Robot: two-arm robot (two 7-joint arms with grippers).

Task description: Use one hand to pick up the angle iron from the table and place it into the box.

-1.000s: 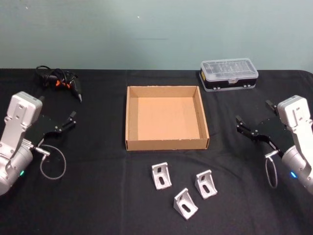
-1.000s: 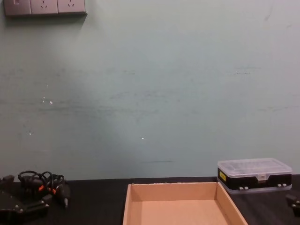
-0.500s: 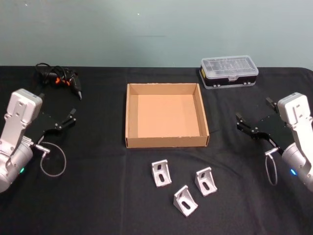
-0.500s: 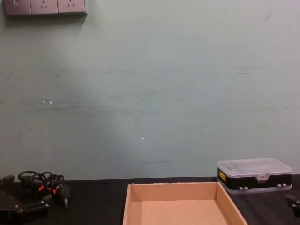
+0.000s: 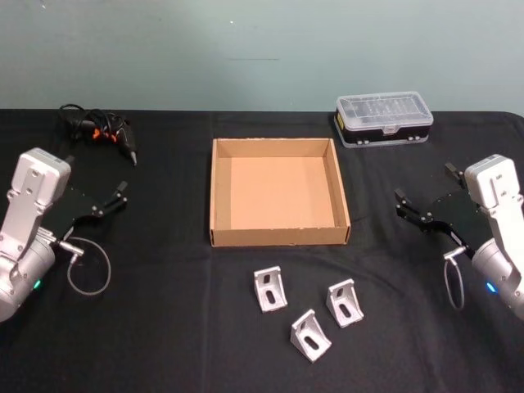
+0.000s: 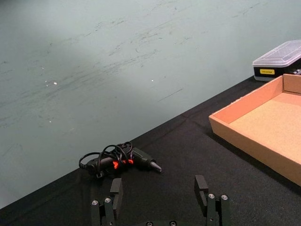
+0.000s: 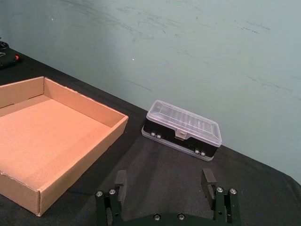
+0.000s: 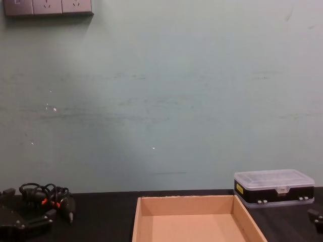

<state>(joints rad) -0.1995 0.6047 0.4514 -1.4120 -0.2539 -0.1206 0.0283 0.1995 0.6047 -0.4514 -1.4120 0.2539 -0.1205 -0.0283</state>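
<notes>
Head view: 3 angle irons lie on the table (image 5: 164, 327) in the lower centre of the frame, one at the left (image 5: 269, 290), one at the right (image 5: 345, 304) and one nearest the lower edge (image 5: 310, 336). They sit close together but apart, each resting on one flange with a slotted face showing. Just above them in the frame stands the box (image 5: 278, 192), with its plain brown floor bare. The left gripper (image 5: 96, 175) hovers at the left edge and the right gripper (image 5: 424, 183) at the right edge. Both are well apart from the angle irons, and both have their jaws spread wide and grasp nothing. A clear-lidded black case (image 5: 383, 119) lies at the upper right. A tangle of black cable with orange marks (image 5: 102, 131) lies at the upper left, and its exact form is hard to make out. In the wrist views the spread fingers (image 6: 201, 186) rise from the lower edge, which cuts off the gripper bodies. The chest view crops the near part of the box (image 8: 197, 201) at the lower edge. It catches only fragments of the left gripper (image 8: 20, 222) and the right gripper (image 8: 317, 218) at the 2 lower corners.
</notes>
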